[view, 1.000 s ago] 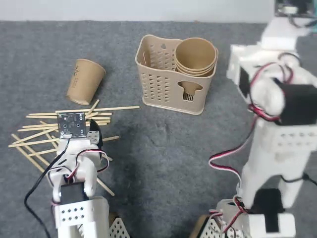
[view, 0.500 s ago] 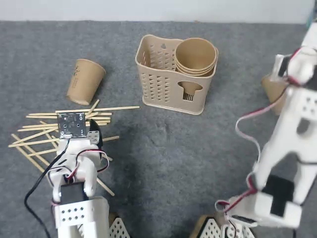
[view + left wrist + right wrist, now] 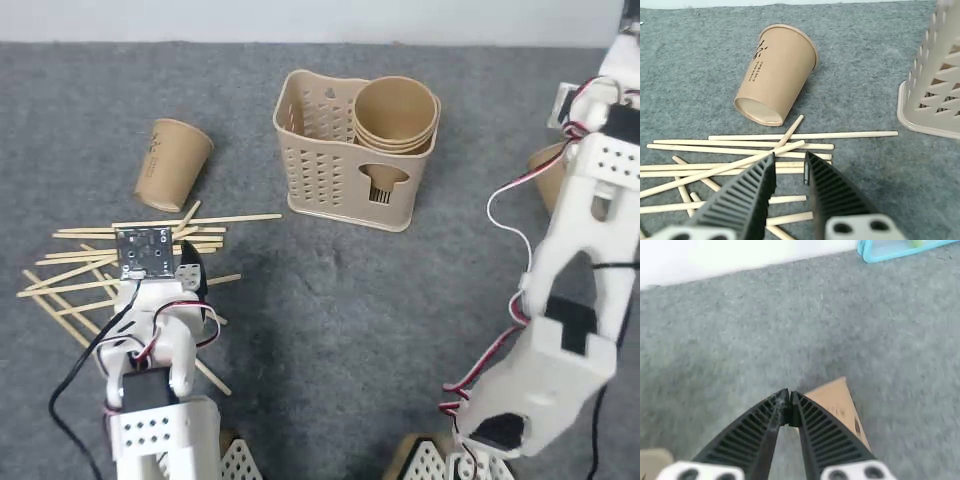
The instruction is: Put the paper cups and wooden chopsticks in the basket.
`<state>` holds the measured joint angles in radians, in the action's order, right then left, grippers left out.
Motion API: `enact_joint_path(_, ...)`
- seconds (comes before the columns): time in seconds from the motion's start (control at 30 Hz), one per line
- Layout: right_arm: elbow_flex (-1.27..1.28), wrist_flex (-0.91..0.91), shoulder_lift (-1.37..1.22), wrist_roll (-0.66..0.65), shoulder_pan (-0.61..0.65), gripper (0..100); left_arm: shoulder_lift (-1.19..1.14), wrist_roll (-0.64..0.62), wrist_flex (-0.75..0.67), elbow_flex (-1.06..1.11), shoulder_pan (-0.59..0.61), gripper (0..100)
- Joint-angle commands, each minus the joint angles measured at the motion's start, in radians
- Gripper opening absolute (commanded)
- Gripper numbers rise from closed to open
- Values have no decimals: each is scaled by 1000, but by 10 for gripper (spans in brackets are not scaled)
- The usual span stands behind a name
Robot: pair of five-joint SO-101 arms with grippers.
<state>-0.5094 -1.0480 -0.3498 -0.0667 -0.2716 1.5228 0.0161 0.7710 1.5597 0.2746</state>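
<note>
The beige basket (image 3: pixel 340 165) stands mid-table with a stack of paper cups (image 3: pixel 396 112) in its right half. Another paper cup (image 3: pixel 172 163) (image 3: pixel 774 75) lies on its side at the left. In front of it, wooden chopsticks (image 3: pixel 90 262) (image 3: pixel 800 135) lie scattered. My left gripper (image 3: pixel 789 159) hovers low over the chopsticks, its fingers a narrow gap apart with nothing between them. The right arm (image 3: pixel 590 200) stretches to the table's right edge, partly covering a third cup (image 3: pixel 548 172). My right gripper (image 3: pixel 789 394) is shut and empty just above that cup (image 3: pixel 836 401).
The basket's corner (image 3: pixel 935 85) stands close to the chopsticks on the left arm's side. Grey carpet (image 3: pixel 330 300) covers the table. A blue-rimmed container (image 3: pixel 900 247) sits at the carpet's far edge.
The right arm has swung from beside the basket out to the table's right edge, uncovering part of the cup there. The left arm has stayed still.
</note>
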Motion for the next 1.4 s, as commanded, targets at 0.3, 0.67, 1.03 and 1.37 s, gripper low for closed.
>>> enact_joint_path(0.3, -178, 271, -381, -21, -61, 14, 12, 9, -25, -4, -3, 87)
enact_joint_path(0.67, -827, -355, -654, -190, -156, 12, 12, 9, -26, -4, -3, 87)
enact_joint_path(1.03, -1085, -750, -684, -486, -335, 11, 12, 9, -25, -4, -3, 87)
enact_joint_path(1.37, -858, -754, -568, -694, -478, 8, 12, 9, -25, -4, -2, 87)
